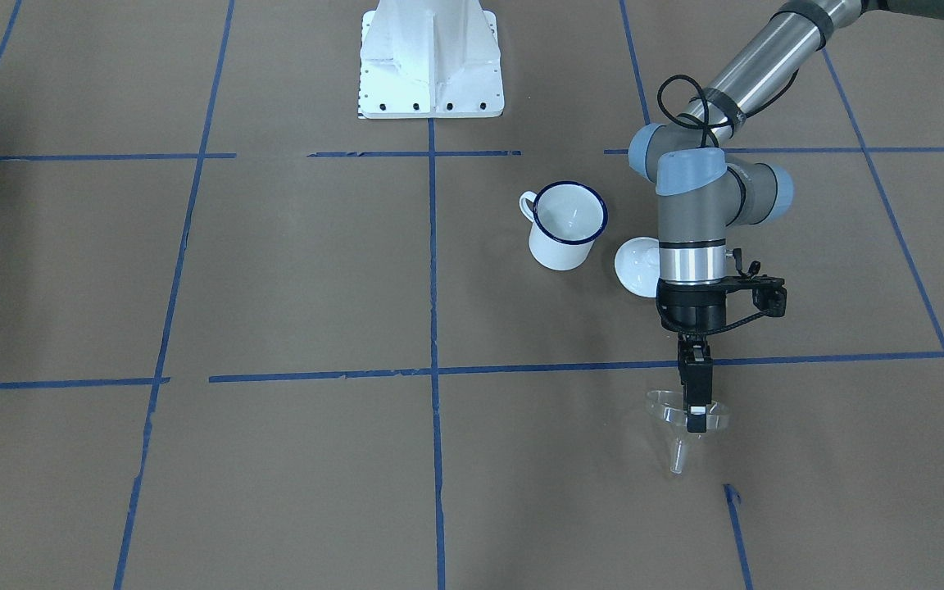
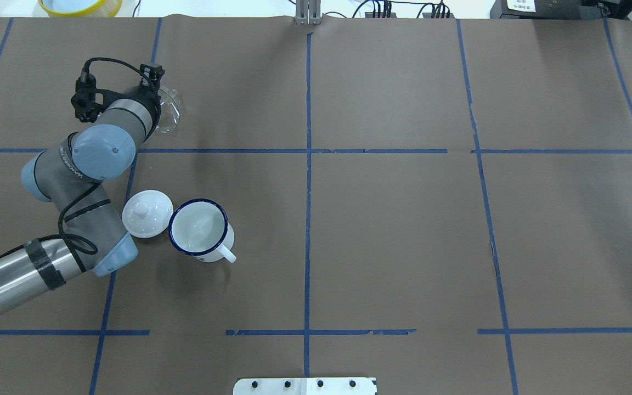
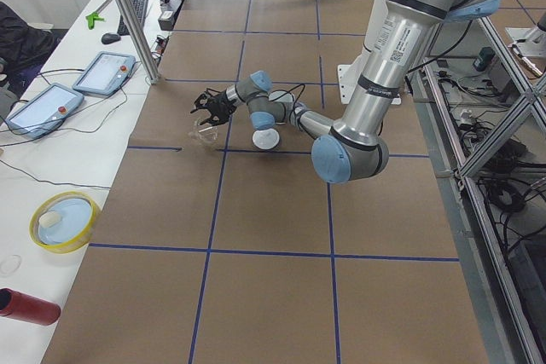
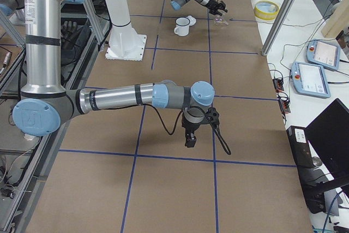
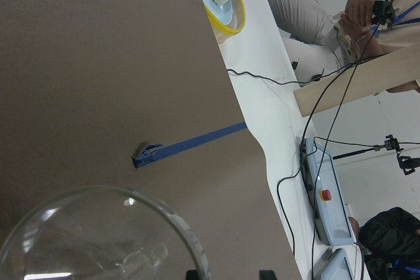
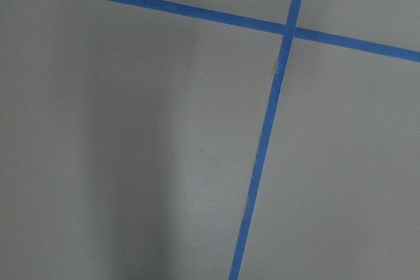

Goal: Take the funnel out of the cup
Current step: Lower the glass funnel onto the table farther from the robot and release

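Left fingers (image 1: 696,387): they reach down and forward over the far part of the surface (image 2: 404,230) and meet the funnel's rim, one pad lying across it in the front view. The wrist camera shows two dark tips with a gap between them and the clear wall against one. I cannot tell whether they clamp the rim or stand slightly apart.
Funnel (image 1: 676,442): out of the cup and well apart from it, tilted, mouth towards the wrist, spout slanting down towards the surface. Whether the spout touches down is not clear. A rim hold suits it, since the cone is too wide and slick to take whole.
Lid (image 2: 147,213): white, knob up, touching or just beside the cup, on the side where the arm passes.
Cup (image 2: 201,229): upright and empty, handle pointing towards the robot. The removal looks done, with only letting go left.
Right fingers (image 4: 191,140): well above bare surface far from the cup, out of the way. Whether they are together or apart cannot be judged.
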### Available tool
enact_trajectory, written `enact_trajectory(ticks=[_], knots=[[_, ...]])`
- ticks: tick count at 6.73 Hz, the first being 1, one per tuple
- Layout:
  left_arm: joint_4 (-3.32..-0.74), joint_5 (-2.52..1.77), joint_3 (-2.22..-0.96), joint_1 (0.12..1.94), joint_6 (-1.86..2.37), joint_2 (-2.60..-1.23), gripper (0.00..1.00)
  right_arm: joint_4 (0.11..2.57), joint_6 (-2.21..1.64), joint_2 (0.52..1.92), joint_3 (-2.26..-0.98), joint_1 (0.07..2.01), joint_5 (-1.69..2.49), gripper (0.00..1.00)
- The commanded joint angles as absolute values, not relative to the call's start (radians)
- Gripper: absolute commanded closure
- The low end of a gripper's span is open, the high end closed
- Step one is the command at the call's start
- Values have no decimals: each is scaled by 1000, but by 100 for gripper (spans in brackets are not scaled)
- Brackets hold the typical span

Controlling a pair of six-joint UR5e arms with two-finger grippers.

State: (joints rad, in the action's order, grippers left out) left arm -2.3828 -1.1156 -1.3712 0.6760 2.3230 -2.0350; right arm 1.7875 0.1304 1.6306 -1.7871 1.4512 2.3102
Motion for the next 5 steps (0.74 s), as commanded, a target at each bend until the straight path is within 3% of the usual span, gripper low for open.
enact_trajectory(ticks=[1,3,5], knots=[[-2382,-1121,-1379,666,2254,-2028,0,1787,130,1631,-1786,1451,2310,0],[-2338,-1243,-1495,673,2096,-1978,0,1787,130,1631,-1787,1451,2310,0],[-2269,-1424,-1764,683,1895,-1797,0,1787,130,1631,-1787,1451,2310,0]])
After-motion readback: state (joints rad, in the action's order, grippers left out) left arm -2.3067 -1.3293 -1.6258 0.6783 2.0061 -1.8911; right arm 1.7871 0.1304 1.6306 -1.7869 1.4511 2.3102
